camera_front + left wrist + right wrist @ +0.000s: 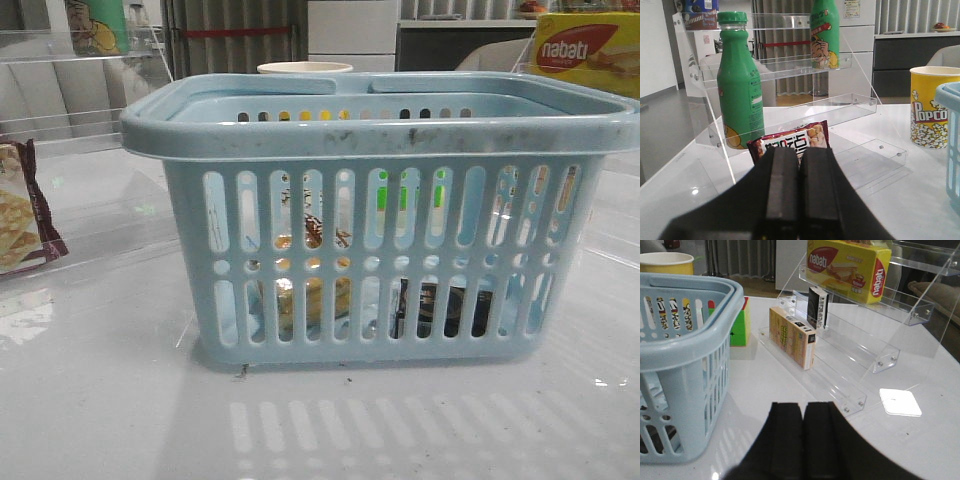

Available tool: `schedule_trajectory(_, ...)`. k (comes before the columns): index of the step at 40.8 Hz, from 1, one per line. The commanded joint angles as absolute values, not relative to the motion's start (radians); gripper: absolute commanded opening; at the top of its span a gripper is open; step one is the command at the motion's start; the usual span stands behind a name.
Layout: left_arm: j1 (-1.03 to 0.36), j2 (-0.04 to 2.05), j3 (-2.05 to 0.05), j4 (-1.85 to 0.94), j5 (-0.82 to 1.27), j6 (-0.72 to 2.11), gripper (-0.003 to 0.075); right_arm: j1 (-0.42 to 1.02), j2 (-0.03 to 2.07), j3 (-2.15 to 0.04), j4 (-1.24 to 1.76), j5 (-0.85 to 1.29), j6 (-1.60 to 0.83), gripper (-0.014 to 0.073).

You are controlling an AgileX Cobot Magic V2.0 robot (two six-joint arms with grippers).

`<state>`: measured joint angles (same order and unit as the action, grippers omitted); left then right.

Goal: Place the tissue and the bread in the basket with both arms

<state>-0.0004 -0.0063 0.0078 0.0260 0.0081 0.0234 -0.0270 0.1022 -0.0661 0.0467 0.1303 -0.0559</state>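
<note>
Bread and tissue both sit inside the basket. Bread looks soft and squishy, so grab the bag top. Left gripper and right gripper are pressed together, empty.

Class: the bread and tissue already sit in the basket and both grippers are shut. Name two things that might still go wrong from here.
1. The left gripper sits close to the cracker packet and green bottle; a careless swing might knock them over.
2. The right gripper is beside the basket and the clear shelf, so retracting sideways may nudge either.
</note>
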Motion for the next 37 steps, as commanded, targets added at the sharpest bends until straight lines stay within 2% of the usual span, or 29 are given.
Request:
schedule_trajectory(1, -0.006, -0.024, 0.007, 0.016, -0.078, 0.012, 0.0091, -0.035, 0.058, -0.02, 0.038, -0.029, -0.063, 0.0057)
schedule_trajectory(10, -0.006, -0.024, 0.007, 0.016, -0.078, 0.012, 0.0091, -0.035, -0.033, 0.03, 0.038, 0.0, -0.063, 0.0057)
schedule_trajectory(37, -0.006, -0.023, 0.007, 0.016, -0.076, 0.012, 0.0091, -0.035, -0.03, 0.03, 0.038, -0.032, -0.063, 0.0057)
